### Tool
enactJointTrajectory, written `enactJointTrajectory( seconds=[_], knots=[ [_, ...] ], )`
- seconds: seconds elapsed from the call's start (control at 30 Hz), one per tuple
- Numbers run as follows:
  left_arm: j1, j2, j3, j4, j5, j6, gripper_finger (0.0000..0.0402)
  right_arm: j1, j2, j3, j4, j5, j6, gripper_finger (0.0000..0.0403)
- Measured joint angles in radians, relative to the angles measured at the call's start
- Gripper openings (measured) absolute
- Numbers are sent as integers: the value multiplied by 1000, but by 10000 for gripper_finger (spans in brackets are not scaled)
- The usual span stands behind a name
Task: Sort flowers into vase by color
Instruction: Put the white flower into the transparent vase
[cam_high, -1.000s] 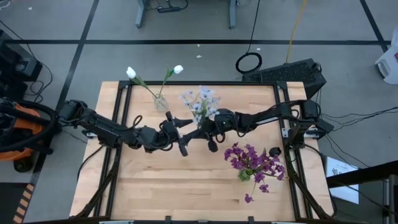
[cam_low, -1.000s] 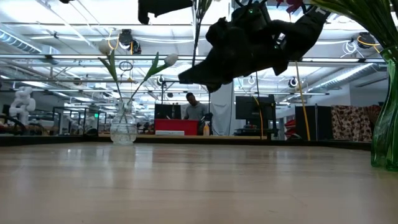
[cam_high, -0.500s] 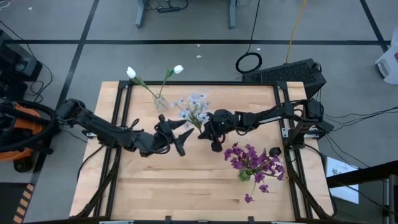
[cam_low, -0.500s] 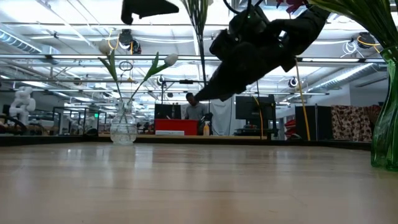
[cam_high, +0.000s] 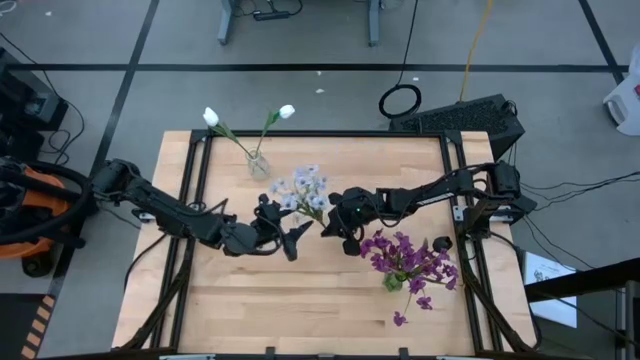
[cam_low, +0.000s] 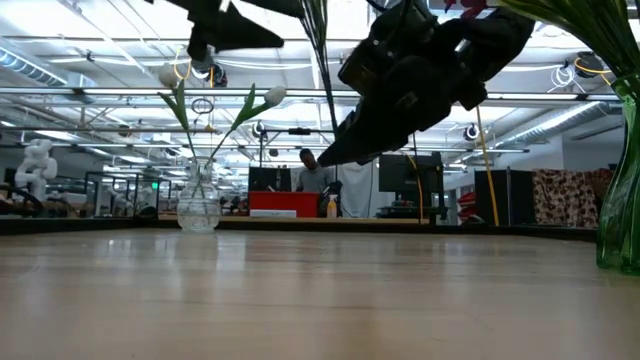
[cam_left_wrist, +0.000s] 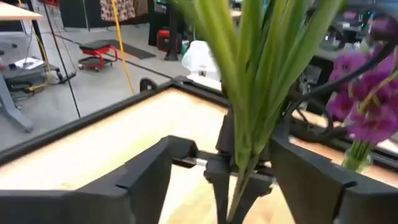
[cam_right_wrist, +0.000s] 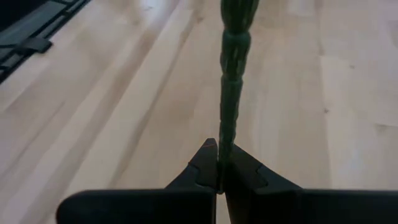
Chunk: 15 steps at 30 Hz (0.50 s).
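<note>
Your wooden table (cam_high: 240, 310) has a busy workshop behind it. The right gripper (cam_high: 327, 226) now pinches the blue flowers (cam_high: 300, 187) mid-table, while the left gripper (cam_high: 285, 228) has just spread wide and let go. Handoff looks done.

In the low view the purple flowers' vase (cam_low: 622, 190) is cut off by the right edge, and the pale blue stems (cam_low: 320, 45) run off the top, blooms unseen. The left wrist view blurs the stems (cam_left_wrist: 249, 93). The person (cam_low: 312, 175) beyond the vase is too small to make out.
</note>
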Motion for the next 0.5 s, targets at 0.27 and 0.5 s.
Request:
enactJointTrajectory(
  seconds=[0.27, 0.5],
  knots=[
    [-6, 67, 0, 67, 6, 7, 317, 35, 0, 0, -2, 50, 6, 6],
    [-36, 67, 0, 165, -24, 78, 318, 36, 6, 0, -4, 53, 5, 6]
  ],
)
